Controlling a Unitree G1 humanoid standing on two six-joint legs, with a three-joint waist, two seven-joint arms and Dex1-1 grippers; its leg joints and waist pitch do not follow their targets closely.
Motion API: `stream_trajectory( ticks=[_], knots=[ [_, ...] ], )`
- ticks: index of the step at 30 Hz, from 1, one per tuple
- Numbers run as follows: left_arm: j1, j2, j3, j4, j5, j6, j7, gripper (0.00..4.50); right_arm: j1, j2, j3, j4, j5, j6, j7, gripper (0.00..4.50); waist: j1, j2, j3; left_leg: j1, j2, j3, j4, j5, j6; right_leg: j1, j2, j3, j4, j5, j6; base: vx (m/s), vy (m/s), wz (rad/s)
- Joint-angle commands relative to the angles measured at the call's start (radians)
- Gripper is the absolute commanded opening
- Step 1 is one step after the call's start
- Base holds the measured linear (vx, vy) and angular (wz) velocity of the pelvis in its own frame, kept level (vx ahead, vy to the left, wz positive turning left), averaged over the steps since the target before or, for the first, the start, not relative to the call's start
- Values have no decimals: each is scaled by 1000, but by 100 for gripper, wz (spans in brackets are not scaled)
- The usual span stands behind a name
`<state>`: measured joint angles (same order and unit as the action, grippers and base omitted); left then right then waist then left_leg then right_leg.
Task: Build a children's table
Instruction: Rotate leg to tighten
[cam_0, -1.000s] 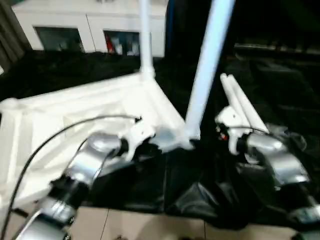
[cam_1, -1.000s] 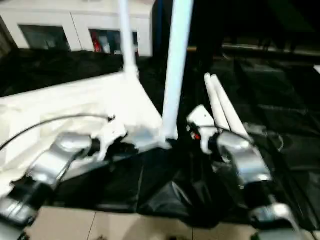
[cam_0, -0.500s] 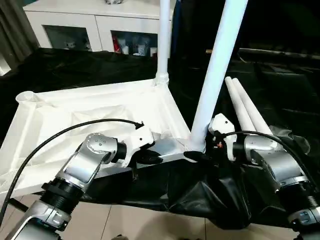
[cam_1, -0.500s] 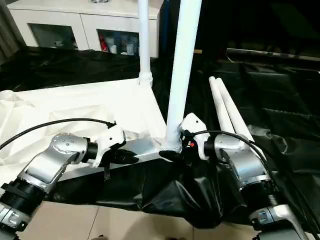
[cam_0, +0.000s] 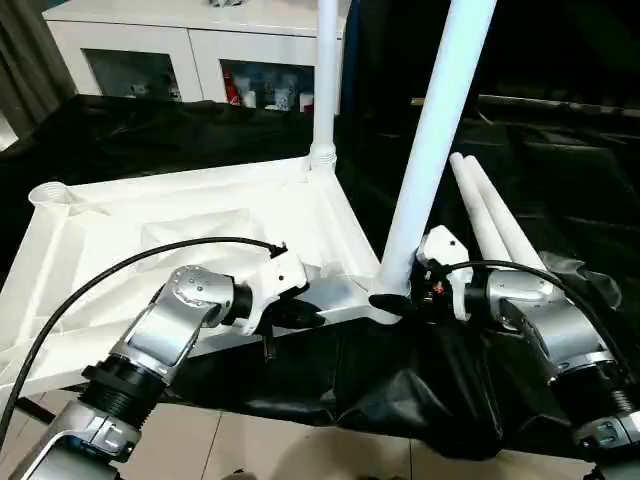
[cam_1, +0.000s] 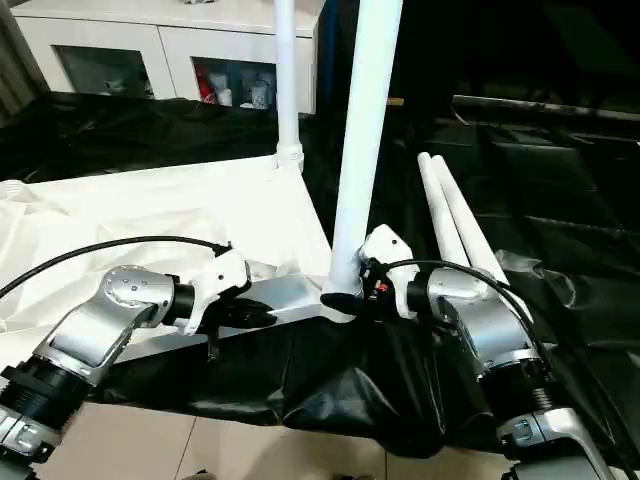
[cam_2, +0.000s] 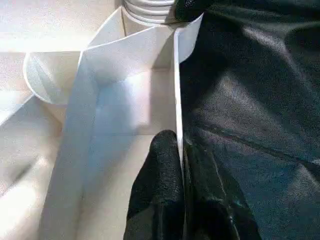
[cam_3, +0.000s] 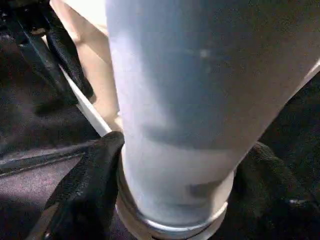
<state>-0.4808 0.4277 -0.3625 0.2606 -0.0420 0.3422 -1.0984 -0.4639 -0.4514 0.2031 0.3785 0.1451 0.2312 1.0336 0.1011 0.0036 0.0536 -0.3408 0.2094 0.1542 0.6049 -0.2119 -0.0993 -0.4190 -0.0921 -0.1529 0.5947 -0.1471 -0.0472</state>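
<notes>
the children's table top (cam_0: 170, 225) lies upside down on a black sheet (cam_0: 520, 150), ribbed underside up, with two white legs (cam_0: 432, 130) standing upright in its far and near corner sockets. the left gripper (cam_2: 181, 165) is pressed together on the thin near edge wall of the top, one finger on each side. the right gripper (cam_3: 170, 190) has its black fingers (cam_3: 87, 187) around the base of the nearer upright leg, at the socket, touching it on both sides. two spare legs (cam_0: 490, 215) lie side by side on the sheet just beyond the right arm. a white glass-door cabinet (cam_0: 190, 55) stands behind.
</notes>
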Motion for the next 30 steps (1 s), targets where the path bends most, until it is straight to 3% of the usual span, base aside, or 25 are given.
stream_trajectory(
  ticks=[1, 7, 10, 13, 15, 16, 17, 18, 19, 20, 23, 25, 27, 29, 30],
  knots=[
    [-24, -9, 0, -46, -18, -14, -17, 0, -4, 10, 11, 11, -13, -4, 2, 280, 1, -12, -74, -15, 12, 8, -65, -100, 74, 76, -56, 60, -78, -366, -75, 0, 0, 0],
    [-45, -56, 28, 15, -4, 18, 75, 0, -5, 86, -43, 104, -8, 4, -147, 277, -5, -10, -73, -14, 11, 9, -65, -108, 60, 73, -56, 58, -84, -382, -78, 0, 0, 0],
    [-85, -122, 58, 108, 15, 26, 195, 0, -10, 169, -94, 183, -2, 7, -302, 277, -8, -12, -74, -10, 8, 8, -65, -117, 46, 74, -57, 55, -89, -412, -65, 0, 0, 0],
    [-109, -158, 71, 160, 25, 27, 258, 0, -15, 211, -109, 218, -6, 4, -381, 277, -11, -12, -72, -9, 4, 9, -65, -136, 46, 73, -57, 53, -97, -449, -45, 0, 0, 0],
    [-175, -238, 101, 283, 46, 48, 417, 0, -49, 317, -149, 308, -30, -23, -620, 277, -18, -7, -65, -7, -1, 13, -64, -155, 41, 63, -53, 49, -110, -492, -28, 0, 0, 0],
    [-178, -241, 102, 288, 47, 49, 423, 0, -51, 320, -151, 312, -31, -24, -629, 277, -18, -6, -67, 0, -3, 9, -63, -175, 25, 65, -56, 40, -117, -537, -11, 0, 0, 0],
    [-212, -276, 124, 353, 54, 66, 513, 0, -75, 360, -163, 360, -49, -48, -736, 277, -16, -7, -70, 1, -3, 8, -62, -180, 26, 68, -59, 37, -120, -548, 3, 0, 0, 0],
    [-258, -317, 146, 447, 67, 65, 619, 0, -115, 422, -201, 437, -45, -73, -869, 277, -18, 2, -67, 12, -3, 10, -62, -190, 25, 57, -55, 35, -129, -557, 4, 0, 0, 0],
    [-258, -317, 146, 447, 67, 65, 619, 0, -115, 422, -201, 437, -45, -73, -869, 277, -20, 1, -67, 18, -5, 12, -61, -201, 27, 54, -55, 32, -135, -565, 5, 0, 0, 0],
    [-276, -334, 155, 487, 72, 61, 659, 0, -134, 449, -222, 471, -36, -80, -922, 277, -23, -1, -71, 17, -2, 9, -65, -211, 33, 62, -54, 29, -131, -535, -2, 0, 0, 0],
    [-310, -358, 144, 555, 90, 26, 696, 0, -186, 500, -245, 544, -29, -99, -1009, 277, -26, 4, -69, 18, 6, 3, -71, -259, 37, 62, -57, 25, -133, -524, -1, 0, 0, 0],
    [-319, -362, 138, 569, 96, 21, 695, 0, -201, 509, -245, 560, -37, -114, -1010, 277, -27, 4, -72, 11, 9, 0, -76, -260, 42, 72, -62, 27, -129, -496, -6, 0, 0, 0],
    [-322, -364, 139, 574, 98, 19, 696, 0, -208, 512, -250, 566, -40, -117, -1010, 277, -27, 1, -71, 9, 7, 2, -77, -255, 46, 72, -62, 32, -126, -481, -14, 0, 0, 0],
    [-338, -368, 144, 602, 96, 3, 688, 0, -235, 519, -264, 589, -44, -158, -982, 333, -24, -3, -72, 8, 3, 5, -75, -243, 52, 72, -65, 34, -127, -493, -15, 0, 0, 0],
    [-334, -363, 141, 594, 96, 0, 671, 0, -237, 516, -268, 580, -39, -169, -963, 333, -24, -3, -71, 10, 3, 6, -75, -243, 53, 70, -64, 34, -128, -497, -16, 0, 0, 0]
  ],
)
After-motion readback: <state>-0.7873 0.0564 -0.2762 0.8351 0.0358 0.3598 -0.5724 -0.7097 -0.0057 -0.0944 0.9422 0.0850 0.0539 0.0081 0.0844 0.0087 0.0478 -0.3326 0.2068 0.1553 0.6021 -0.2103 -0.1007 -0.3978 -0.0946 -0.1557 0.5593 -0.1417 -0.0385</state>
